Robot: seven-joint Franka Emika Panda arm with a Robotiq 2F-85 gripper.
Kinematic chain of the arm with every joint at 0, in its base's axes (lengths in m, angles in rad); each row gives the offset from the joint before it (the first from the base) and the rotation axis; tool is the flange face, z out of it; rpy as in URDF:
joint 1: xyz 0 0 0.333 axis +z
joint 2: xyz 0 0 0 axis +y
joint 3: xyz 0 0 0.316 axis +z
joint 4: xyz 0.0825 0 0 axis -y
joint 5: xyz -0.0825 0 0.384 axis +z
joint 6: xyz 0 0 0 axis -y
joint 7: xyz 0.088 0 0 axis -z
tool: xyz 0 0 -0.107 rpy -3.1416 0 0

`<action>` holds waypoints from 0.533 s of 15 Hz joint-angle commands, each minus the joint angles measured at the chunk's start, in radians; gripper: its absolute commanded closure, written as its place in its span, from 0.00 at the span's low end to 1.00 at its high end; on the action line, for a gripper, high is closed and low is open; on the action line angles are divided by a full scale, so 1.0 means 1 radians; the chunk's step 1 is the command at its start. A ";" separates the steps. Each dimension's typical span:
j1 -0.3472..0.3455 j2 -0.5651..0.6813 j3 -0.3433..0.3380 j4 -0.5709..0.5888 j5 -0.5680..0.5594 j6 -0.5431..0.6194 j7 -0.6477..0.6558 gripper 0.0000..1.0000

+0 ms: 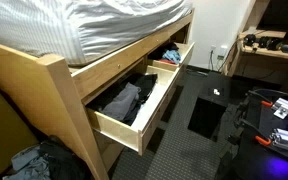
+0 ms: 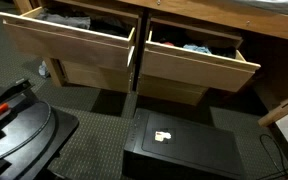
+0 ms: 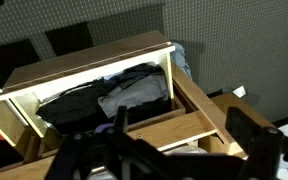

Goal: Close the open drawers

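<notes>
Two wide light-pine drawers stand pulled out from under the bed in both exterior views. The nearer drawer (image 1: 134, 108) holds dark clothes, and the farther drawer (image 1: 170, 55) holds mixed clothes. From the front they show as a left drawer (image 2: 69, 42) and a right drawer (image 2: 199, 62). In the wrist view one open drawer (image 3: 89, 62) with black and grey clothes lies ahead. My gripper (image 3: 184, 132) is open and empty, and hovers over the wooden rail of the bed. It does not show in the exterior views.
A black box (image 2: 179, 148) with a white label sits on the dark carpet in front of the drawers; it also shows in an exterior view (image 1: 209, 105). A mattress with striped bedding (image 1: 114, 25) lies above. A desk (image 1: 269, 48) stands at the back.
</notes>
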 commanded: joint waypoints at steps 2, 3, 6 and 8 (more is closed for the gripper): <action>-0.011 0.000 0.008 0.002 0.007 -0.004 -0.006 0.00; -0.011 0.000 0.008 0.002 0.007 -0.004 -0.006 0.00; -0.039 -0.010 0.030 -0.003 0.030 -0.022 0.109 0.00; -0.101 0.155 -0.020 0.043 0.007 0.076 0.113 0.00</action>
